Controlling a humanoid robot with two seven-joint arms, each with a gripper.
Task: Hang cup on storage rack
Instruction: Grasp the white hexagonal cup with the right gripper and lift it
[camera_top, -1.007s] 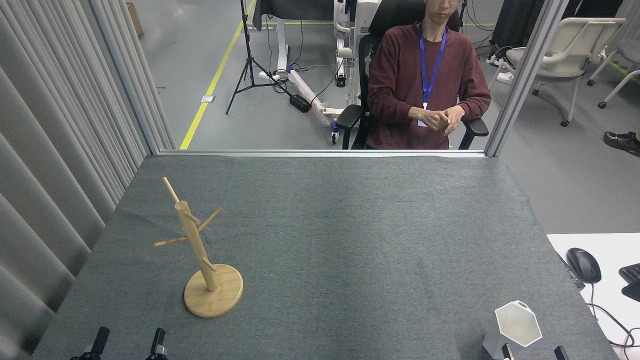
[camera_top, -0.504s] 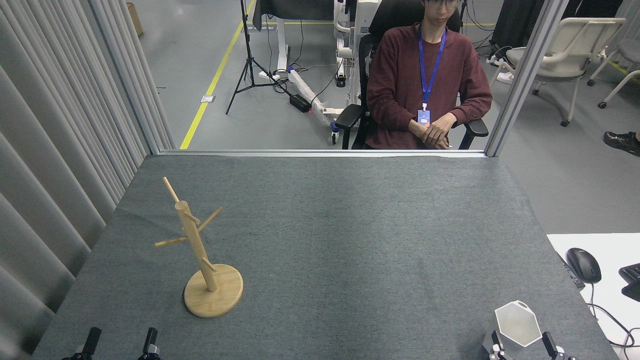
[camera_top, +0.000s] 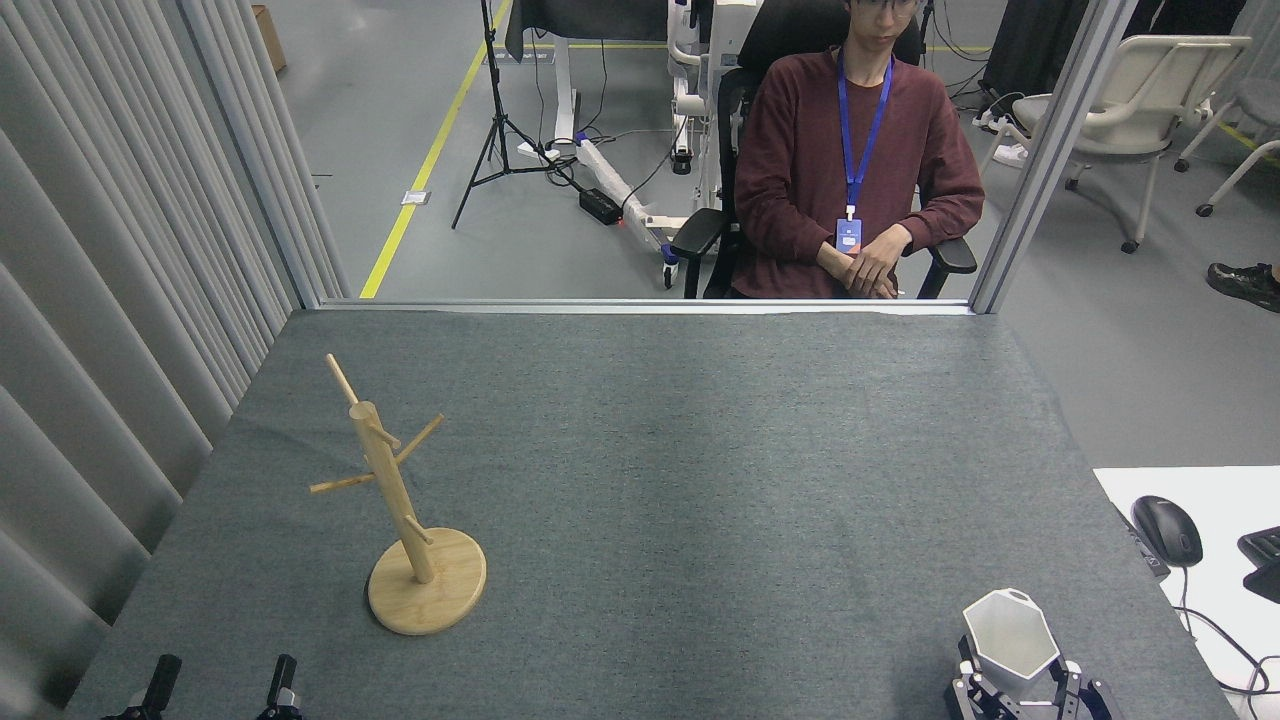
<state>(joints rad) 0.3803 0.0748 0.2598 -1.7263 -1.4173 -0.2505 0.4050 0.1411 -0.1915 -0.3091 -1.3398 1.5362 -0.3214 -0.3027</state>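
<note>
The cup (camera_top: 1009, 635) stood upright at the table's (camera_top: 700, 480) near right corner, held between our right gripper's (camera_top: 1015, 683) fingers. The storage rack (camera_top: 400, 515) stood well apart, left. Our left gripper (camera_top: 218, 687) was spread, empty.

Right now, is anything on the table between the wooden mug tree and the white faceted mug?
Nothing: the head view shows only bare grey table between wooden mug tree and white faceted mug.

Cup (camera_top: 1008, 632): white, grey-shaded inside. Rack (camera_top: 400, 510): pale wood. Table cover (camera_top: 700, 480): speckled dark grey. Person's sweater (camera_top: 800, 180): maroon; lanyard (camera_top: 862, 130): blue. Mouse (camera_top: 1167, 530): black. Floor line (camera_top: 425, 165): yellow.
</note>
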